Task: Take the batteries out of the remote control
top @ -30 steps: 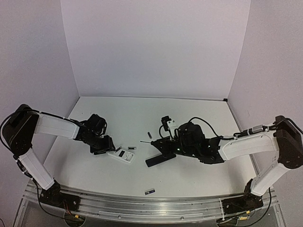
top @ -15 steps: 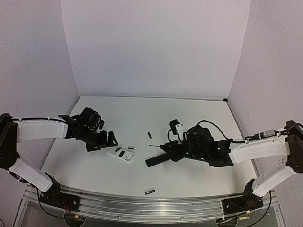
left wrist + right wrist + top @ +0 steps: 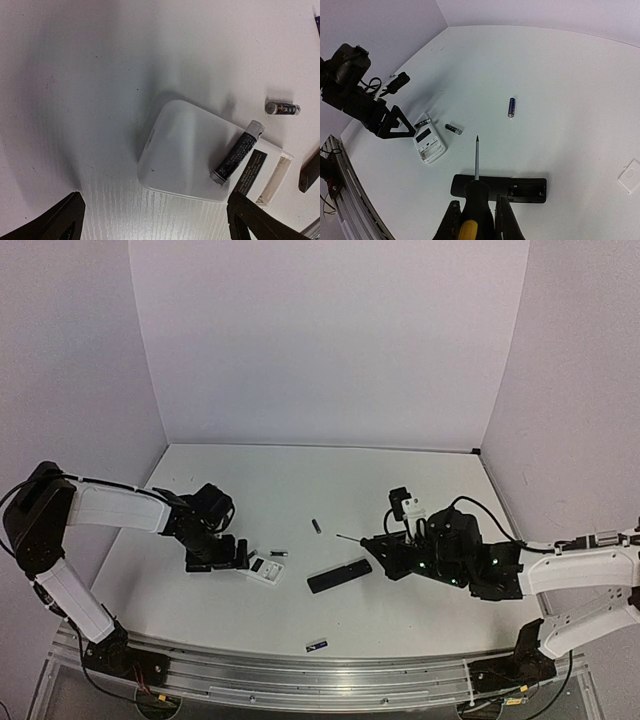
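Hanging low over the table point(image 3: 300, 480), the left gripper point(image 3: 213, 553) has its fingers spread wide just left of the white remote point(image 3: 262, 569). Its wrist camera shows what the overhead view barely does: one battery point(image 3: 237, 154) lying slantwise on top of that remote, with a second battery point(image 3: 282, 108) on the table just beyond it. The overhead view adds a third battery point(image 3: 316, 525) farther out, mid-table, and a small black cover point(image 3: 316, 645) near the front rail. The right gripper point(image 3: 476, 220) is pinching the screwdriver point(image 3: 478, 195) by its handle, near the black remote point(image 3: 490, 189); only the right wrist view shows that remote's open compartment.
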### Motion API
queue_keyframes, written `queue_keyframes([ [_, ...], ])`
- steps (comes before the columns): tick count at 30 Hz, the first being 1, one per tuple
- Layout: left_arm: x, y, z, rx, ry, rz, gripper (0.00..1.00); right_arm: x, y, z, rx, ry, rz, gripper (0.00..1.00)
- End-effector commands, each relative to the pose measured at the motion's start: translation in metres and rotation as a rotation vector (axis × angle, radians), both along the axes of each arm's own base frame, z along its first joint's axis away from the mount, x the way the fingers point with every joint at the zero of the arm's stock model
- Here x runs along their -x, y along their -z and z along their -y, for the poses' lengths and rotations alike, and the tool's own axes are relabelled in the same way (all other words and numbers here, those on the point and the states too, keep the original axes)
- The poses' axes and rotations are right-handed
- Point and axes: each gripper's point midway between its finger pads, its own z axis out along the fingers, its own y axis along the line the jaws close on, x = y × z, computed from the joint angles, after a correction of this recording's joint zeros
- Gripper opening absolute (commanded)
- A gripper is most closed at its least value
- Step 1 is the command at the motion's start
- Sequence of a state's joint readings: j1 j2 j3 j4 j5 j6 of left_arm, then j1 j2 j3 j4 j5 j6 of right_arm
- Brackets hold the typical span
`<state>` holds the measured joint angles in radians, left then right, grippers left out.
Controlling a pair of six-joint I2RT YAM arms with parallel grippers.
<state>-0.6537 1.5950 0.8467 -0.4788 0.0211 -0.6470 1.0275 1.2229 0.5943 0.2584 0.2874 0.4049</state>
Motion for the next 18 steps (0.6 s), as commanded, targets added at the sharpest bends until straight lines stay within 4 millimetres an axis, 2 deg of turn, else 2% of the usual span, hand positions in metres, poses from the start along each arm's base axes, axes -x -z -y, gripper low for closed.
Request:
queue_keyframes([
  [1, -0.021, -0.006, 0.001, -0.044, -0.032, 0.052, 1.00, -0.003, -0.002, 0.015, 0.013, 0.062, 0.021, 0.00],
  [5, -0.026, 0.007, -0.008, -0.127, -0.067, 0.030, 1.00, -0.003, -0.006, 0.023, 0.014, 0.083, 0.034, 0.00],
  [8, -0.031, 0.008, -0.008, -0.140, -0.092, 0.030, 1.00, -0.002, -0.008, 0.028, 0.011, 0.093, 0.035, 0.00],
  [18, -0.052, -0.009, -0.013, -0.197, -0.145, 0.090, 1.00, -0.010, 0.000, 0.052, 0.112, 0.190, 0.066, 0.00],
])
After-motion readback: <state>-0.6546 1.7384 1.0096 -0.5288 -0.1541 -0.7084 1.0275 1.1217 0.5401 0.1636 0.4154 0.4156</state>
